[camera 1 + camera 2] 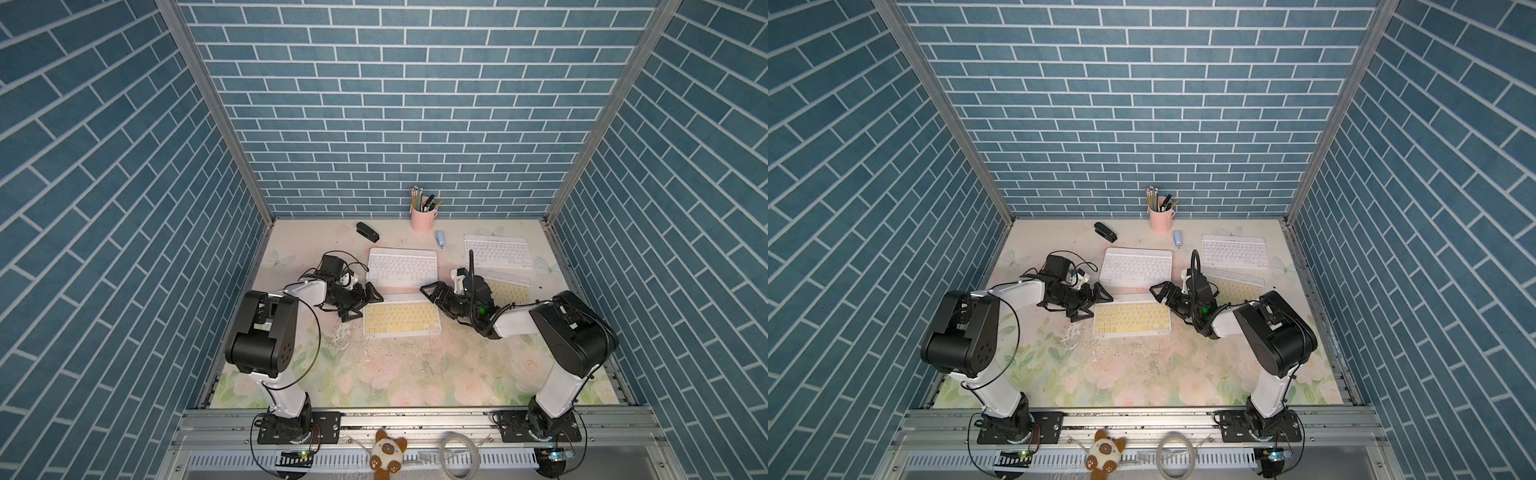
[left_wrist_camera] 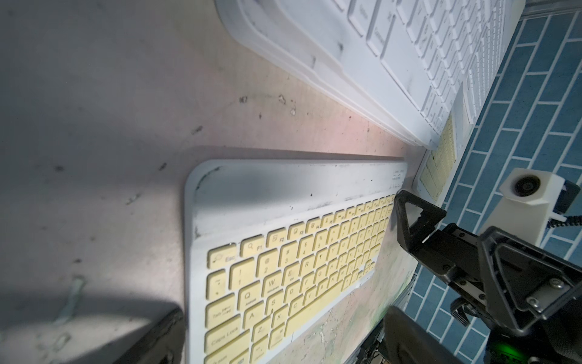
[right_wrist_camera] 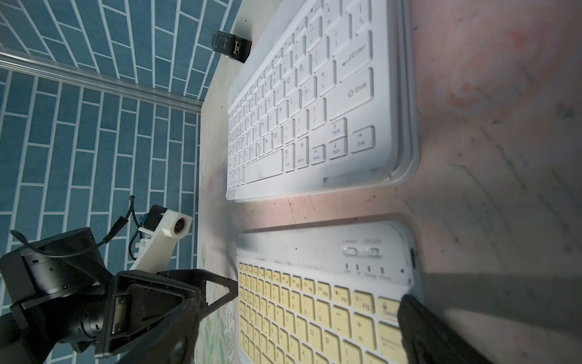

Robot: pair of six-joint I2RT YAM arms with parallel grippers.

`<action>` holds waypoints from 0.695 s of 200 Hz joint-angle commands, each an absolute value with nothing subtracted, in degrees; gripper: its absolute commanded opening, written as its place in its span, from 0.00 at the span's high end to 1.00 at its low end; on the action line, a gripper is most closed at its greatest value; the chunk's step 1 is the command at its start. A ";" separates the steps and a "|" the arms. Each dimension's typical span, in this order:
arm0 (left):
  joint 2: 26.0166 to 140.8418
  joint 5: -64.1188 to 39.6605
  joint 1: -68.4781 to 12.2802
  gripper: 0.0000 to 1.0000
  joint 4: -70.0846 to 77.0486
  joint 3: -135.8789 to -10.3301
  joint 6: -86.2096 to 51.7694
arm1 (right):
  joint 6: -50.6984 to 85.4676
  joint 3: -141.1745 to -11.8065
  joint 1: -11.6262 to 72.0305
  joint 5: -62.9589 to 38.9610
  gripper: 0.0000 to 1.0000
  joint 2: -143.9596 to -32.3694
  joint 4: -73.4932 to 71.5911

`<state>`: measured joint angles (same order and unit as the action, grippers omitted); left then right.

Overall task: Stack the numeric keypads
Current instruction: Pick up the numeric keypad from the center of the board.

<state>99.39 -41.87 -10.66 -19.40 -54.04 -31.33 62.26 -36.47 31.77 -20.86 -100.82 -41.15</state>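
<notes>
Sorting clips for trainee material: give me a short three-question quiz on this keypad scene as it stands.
1. True or false: the left fingers and right fingers stand open at opposite ends of the front yellow keypad.
2. What stands near the back wall? A) pink pencil cup B) green mug C) red box
3. Fill in: the centre stack shows ___ keys on top.
Key: 1 true; 2 A; 3 white.
</notes>
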 commanded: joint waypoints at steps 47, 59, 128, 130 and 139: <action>101.67 -40.43 -11.24 0.00 -21.86 -52.30 -31.19 | 59.01 -40.65 29.17 -20.99 0.01 -103.70 -37.07; 101.69 -40.36 -11.23 0.00 -21.80 -52.30 -31.17 | 59.40 -41.18 29.15 -21.72 0.01 -105.15 -38.26; 101.95 -40.43 -11.21 0.00 -21.88 -52.50 -31.17 | 62.17 -41.20 30.22 -22.46 0.01 -106.92 -41.73; 101.95 -40.43 -11.22 0.00 -21.84 -52.57 -31.17 | 62.21 -41.17 30.23 -22.42 0.01 -106.82 -41.74; 102.03 -40.43 -11.17 0.00 -21.80 -52.58 -31.17 | 62.38 -40.82 30.49 -22.27 0.01 -106.49 -41.97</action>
